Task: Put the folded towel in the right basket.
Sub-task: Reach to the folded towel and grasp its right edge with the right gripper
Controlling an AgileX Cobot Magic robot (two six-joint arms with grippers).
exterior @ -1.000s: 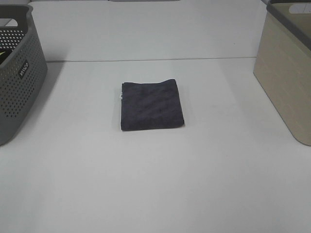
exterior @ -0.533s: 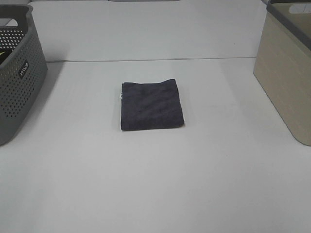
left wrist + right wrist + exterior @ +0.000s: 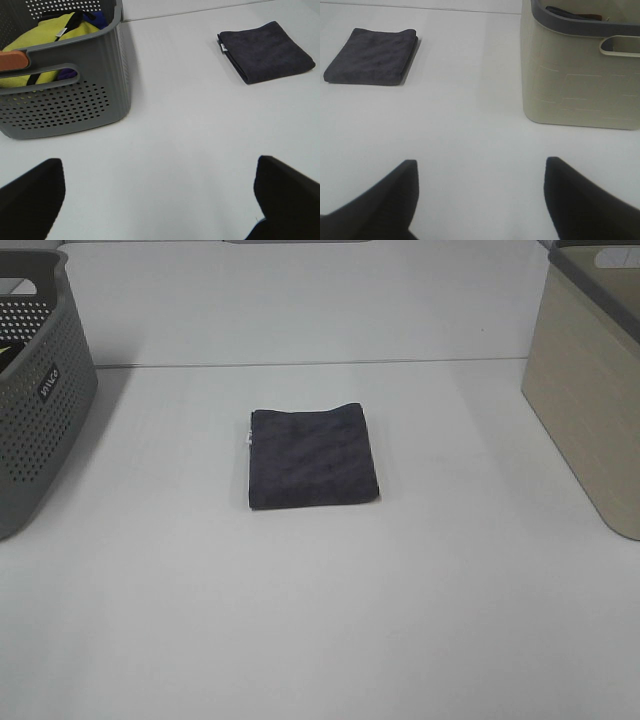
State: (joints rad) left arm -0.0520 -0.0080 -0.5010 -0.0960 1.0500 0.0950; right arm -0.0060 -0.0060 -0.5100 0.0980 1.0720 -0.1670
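One limp, light folded towel (image 3: 313, 457) left of the right basket (image 3: 590, 410): we'd pinch its thick fold; left fingers (image 3: 30, 197), right fingers (image 3: 580, 200) spread empty.

towel (image 3: 313, 457): matt cloth | baskets (image 3: 590, 400): plastic | table (image 3: 320, 620): smooth matt

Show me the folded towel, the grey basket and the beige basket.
folded towel (image 3: 313, 457): exterior high view, centre of its top face.
grey basket (image 3: 45, 435): exterior high view, perforated side wall.
beige basket (image 3: 585, 415): exterior high view, bare side wall.
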